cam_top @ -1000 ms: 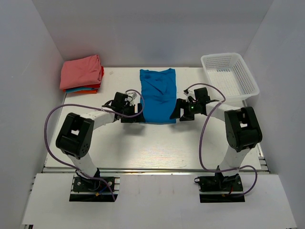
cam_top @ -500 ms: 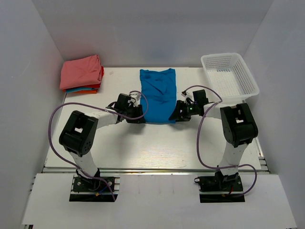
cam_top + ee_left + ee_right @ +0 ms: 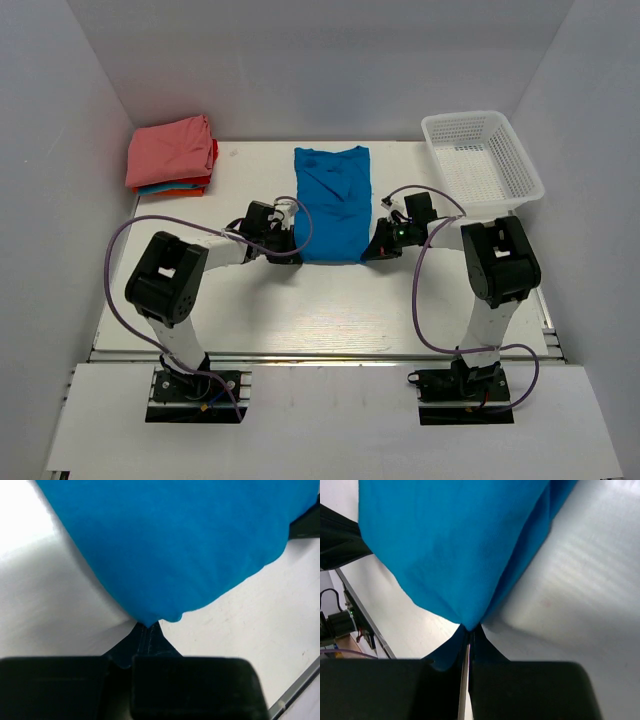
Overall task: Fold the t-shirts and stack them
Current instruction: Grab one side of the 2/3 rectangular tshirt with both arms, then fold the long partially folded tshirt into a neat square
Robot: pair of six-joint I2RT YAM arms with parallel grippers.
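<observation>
A bright blue t-shirt [image 3: 332, 203] lies lengthwise on the white table [image 3: 320, 300], sleeves folded in. My left gripper [image 3: 293, 255] is shut on its near left corner, where the cloth [image 3: 170, 545] pinches to a point between the dark jaws. My right gripper [image 3: 367, 255] is shut on the near right corner, and the same blue cloth [image 3: 455, 555] narrows into its jaws. A folded stack of t-shirts [image 3: 170, 155], salmon-pink on top with blue and orange-red edges below, sits at the back left.
A white mesh basket [image 3: 482, 160] stands at the back right. White walls close in the table on three sides. Purple cables loop from both arms over the table.
Both grippers moved inward onto the near corners of the blue t-shirt and went from open to shut on the cloth.
</observation>
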